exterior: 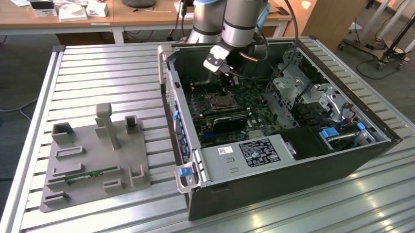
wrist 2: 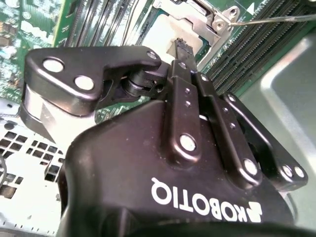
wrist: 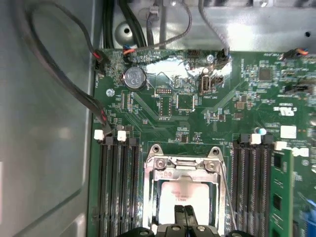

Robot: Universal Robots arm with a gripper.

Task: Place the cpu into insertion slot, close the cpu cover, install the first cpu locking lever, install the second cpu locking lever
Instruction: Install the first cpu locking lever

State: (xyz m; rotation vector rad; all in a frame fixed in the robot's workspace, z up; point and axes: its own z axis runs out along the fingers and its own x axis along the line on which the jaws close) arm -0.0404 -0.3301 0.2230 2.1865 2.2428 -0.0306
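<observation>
Both fingertips (wrist: 179, 216) of the gripper (wrist: 185, 216) met flat against each other in both wrist views, nothing held between them. Their joined tip stood at the cpu (wrist: 181, 195); whether it touched, we could not tell. The cpu lay in the insertion slot (exterior: 217, 103), its pale metal top showing through the window of the cpu cover (wrist: 180, 165), which lay down over it. Just beside the cover ran a thin wire locking lever (wrist: 226, 190); we could not tell if it was latched.

We judged the cpu light, stiff and smooth on top but fragile underneath, a thing to take by two opposite edges and never slide about in the slot. The cover looked like thin, springy sheet metal, best pushed on its frame and not through the window. The lever we took for stiff, springy and slippery, best held near its bent end.

Long black memory slots (wrist: 118, 187) flanked the slot on two sides on the green circuit board (wrist: 197, 113), with a round coin battery (wrist: 133, 77) farther off. In the exterior view the arm (exterior: 240, 19) reached down into the open computer case (exterior: 272, 179), which lay on a ribbed metal table (exterior: 104, 73). A grey tray (exterior: 84, 165) with upright posts sat well apart toward the exterior view's left.
</observation>
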